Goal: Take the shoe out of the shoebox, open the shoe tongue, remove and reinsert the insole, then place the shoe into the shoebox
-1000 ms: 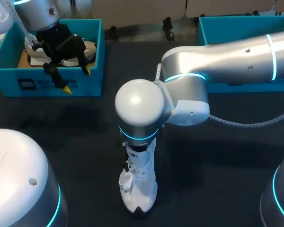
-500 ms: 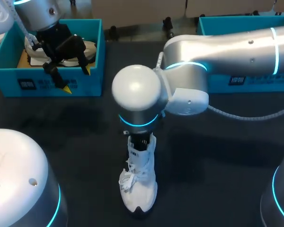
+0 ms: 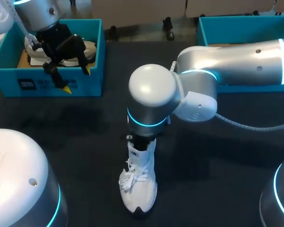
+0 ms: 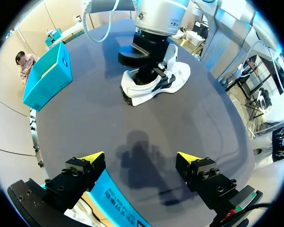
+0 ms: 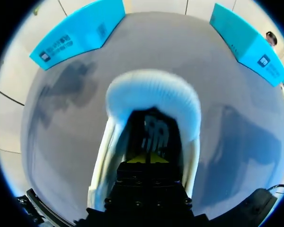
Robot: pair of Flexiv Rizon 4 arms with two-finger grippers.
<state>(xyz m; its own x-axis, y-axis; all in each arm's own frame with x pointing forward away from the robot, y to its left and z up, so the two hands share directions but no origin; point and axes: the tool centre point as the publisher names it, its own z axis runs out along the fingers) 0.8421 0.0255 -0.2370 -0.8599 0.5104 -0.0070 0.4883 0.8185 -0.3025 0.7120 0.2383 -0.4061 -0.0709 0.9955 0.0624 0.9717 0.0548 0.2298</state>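
A white laced shoe (image 3: 138, 187) stands upright on the black table, toe toward the front edge. My right arm comes in from the right and its wrist hangs over the heel opening. In the right wrist view my right gripper (image 5: 146, 159) is shut, its yellow tips together down inside the shoe (image 5: 151, 94), just over the dark insole (image 5: 154, 135). I cannot tell whether it pinches anything. My left gripper (image 3: 76, 79) hangs open over the front wall of the left blue shoebox (image 3: 47, 82), holding nothing. From the left wrist view, the shoe (image 4: 173, 80) lies well ahead of the left gripper (image 4: 141, 157).
A second pale shoe (image 3: 87, 48) lies inside the left shoebox. Another blue box (image 3: 236, 28) stands at the back right, partly behind my right arm. Large robot bases fill the near left and near right corners.
My right arm's wrist and elbow have swung to the right, the gripper staying in the shoe. The shoe and the left arm have not moved.
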